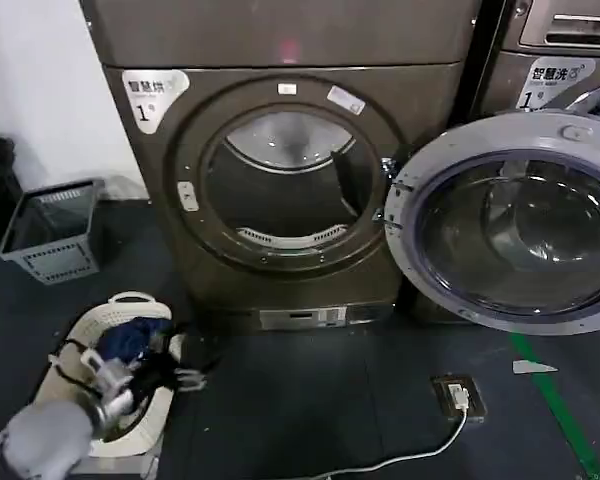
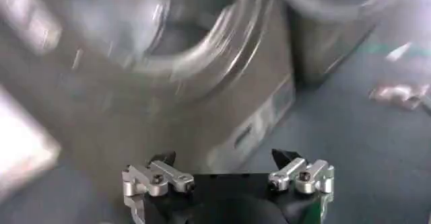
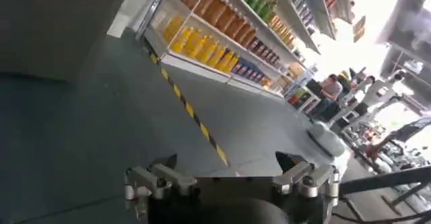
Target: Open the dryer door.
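So, head view: the dryer door is swung wide open to the right of the drum opening, pale grey inner ring facing out, hinged at the opening's right edge and covering the front of the neighbouring machine. Task looks done; probably only retracting the arm is left. The left hand sits low on the left, above the floor by the white laundry basket, well apart from the door.

Left wrist view: left hand fingers spread open, holding nothing, the dryer front ahead of it, blurred.

Right wrist view: right hand also open and empty, pointing away at a shop shelf of bottles; looks parked.
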`<state>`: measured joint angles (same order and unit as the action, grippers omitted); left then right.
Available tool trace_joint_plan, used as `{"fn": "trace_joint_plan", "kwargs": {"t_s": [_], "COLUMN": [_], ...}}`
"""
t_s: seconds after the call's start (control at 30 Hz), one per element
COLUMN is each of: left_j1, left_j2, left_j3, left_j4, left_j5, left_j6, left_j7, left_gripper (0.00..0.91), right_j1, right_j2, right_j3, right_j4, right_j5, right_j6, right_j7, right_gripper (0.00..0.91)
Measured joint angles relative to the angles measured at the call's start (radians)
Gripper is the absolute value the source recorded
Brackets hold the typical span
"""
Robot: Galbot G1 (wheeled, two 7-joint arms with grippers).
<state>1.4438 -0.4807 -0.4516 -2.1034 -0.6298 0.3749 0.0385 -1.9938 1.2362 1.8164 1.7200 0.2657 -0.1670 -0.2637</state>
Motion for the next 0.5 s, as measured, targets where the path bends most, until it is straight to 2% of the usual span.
{"fn": "trace_joint_plan", "kwargs": {"t_s": [0.23, 0.47, 0.5], "left_j1": [0.069, 0.082, 0.08], "left_j2": [-0.028, -0.055, -0.056], "left_j3": [-0.141, -0.239, -0.249], "left_j4": [0.026, 0.064, 0.071], "left_j5": [-0.228, -0.371, -0.385], "left_j6": [0.194, 0.361, 0.363], "left_j7": [-0.105, -0.138, -0.141], "left_gripper": [0.907, 0.907, 0.907], "right_j1": [0.007, 0.012, 0.012], "right_j2": [0.005, 0.008, 0.008], "right_j3": [-0.001, -0.001, -0.001], "right_j4": [0.0, 0.005, 0.005], "right_j5": [0.028, 0.061, 0.067], "right_j6": [0.0, -0.011, -0.013], "right_j7": [-0.006, -0.007, -0.006], "right_gripper": [0.907, 0.907, 0.907]}}
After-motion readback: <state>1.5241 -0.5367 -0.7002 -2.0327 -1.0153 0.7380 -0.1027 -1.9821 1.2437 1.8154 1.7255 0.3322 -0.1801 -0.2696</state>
